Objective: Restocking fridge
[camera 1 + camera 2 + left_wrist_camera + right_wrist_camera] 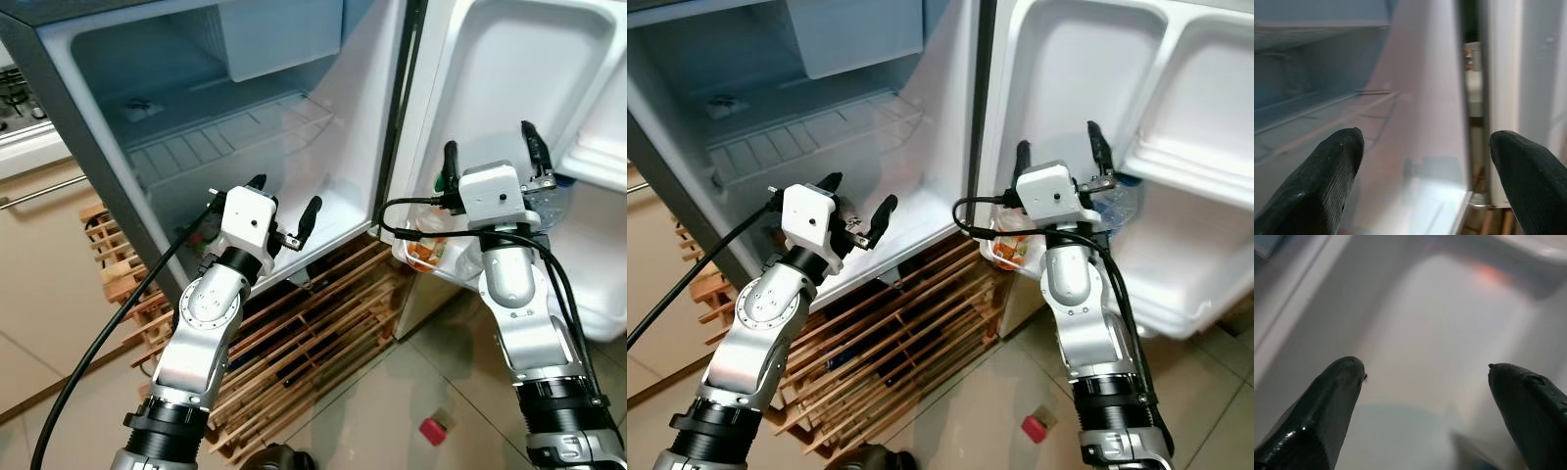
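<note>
Left eye view, fridge [294, 117] open, both pincers spread, wooden rack [323, 323] beneath, red object [433, 429] on floor.

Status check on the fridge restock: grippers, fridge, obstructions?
Left gripper open, empty, at fridge mouth. Right gripper open, empty, at door shelf holding a bottle. Nothing blocking.

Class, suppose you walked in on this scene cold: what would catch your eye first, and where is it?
The open fridge, its wire shelf bare, with the door swung wide to the right. Both silver arms reach up at it: the left claw open before the cabinet, the right claw open at the door's lower bin, where a water bottle sits.
</note>
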### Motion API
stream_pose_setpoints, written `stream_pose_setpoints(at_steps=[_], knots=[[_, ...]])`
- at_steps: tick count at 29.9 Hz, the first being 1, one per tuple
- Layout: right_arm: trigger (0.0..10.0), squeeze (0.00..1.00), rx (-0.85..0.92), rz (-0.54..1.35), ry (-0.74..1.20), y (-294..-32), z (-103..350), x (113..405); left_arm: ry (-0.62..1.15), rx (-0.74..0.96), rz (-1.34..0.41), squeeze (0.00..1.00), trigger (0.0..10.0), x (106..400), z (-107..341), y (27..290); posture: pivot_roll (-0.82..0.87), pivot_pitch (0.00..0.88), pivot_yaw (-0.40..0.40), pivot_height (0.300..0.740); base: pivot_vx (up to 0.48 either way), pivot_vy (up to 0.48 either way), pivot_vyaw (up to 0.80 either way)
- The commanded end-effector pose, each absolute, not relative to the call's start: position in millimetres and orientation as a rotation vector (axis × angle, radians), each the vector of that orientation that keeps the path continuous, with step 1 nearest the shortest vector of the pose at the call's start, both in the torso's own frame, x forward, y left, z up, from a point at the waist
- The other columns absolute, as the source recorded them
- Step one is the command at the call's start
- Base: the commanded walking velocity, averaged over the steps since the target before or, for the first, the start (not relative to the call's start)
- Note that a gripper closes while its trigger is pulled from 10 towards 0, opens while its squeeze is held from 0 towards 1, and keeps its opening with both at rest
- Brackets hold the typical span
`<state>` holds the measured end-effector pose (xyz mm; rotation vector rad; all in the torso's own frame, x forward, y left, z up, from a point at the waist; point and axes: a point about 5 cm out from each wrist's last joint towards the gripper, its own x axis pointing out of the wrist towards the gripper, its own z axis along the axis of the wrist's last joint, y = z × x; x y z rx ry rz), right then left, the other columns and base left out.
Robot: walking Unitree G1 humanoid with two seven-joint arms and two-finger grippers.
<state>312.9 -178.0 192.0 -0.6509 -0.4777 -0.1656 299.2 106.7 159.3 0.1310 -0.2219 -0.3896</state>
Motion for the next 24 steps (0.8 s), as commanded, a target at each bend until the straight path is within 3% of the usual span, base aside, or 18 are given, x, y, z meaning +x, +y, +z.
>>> stream_pose_setpoints(at_steps=[1,2,11,15,17,18,24], knots=[[10.0,0.78,-0.685,-0.217,-0.516,-184.7,201.1,311.4,-0.228,0.138,-0.399,0.00,10.0,301.0,160.3,104.6,-0.11,0.000,0.066,0.740,0.000,0.000,0.00],[10.0,0.00,-0.688,-0.221,-0.528,-183.9,202.5,310.3,-0.229,0.138,-0.398,0.00,10.0,301.0,160.3,104.7,-0.11,0.000,0.064,0.740,0.000,0.000,0.00],[10.0,0.00,-0.542,-0.179,-0.568,-165.1,195.0,278.4,-0.205,0.138,-0.397,0.00,10.0,298.2,153.6,108.8,-0.12,0.000,0.057,0.740,0.000,0.000,0.00],[10.0,0.00,-0.420,-0.066,-0.435,-160.1,162.6,241.2,-0.106,0.072,-0.359,0.00,10.0,295.8,138.8,129.1,-0.15,0.000,0.061,0.740,0.000,0.000,0.00],[10.0,0.00,-0.397,-0.064,-0.403,-161.9,156.8,235.9,-0.092,0.058,-0.348,0.00,10.0,296.0,136.6,132.8,-0.15,0.000,0.060,0.740,0.000,0.000,0.00],[10.0,0.00,-0.336,-0.083,-0.299,-170.6,136.8,226.4,-0.080,0.029,-0.319,0.00,10.0,297.8,134.6,138.6,-0.17,0.000,0.066,0.740,0.000,0.000,0.00],[10.0,0.00,-0.259,-0.094,-0.106,-184.5,96.6,217.1,-0.061,-0.046,-0.284,0.00,10.0,301.1,132.9,139.0,-0.18,0.000,0.081,0.740,0.000,-0.320,0.00]])
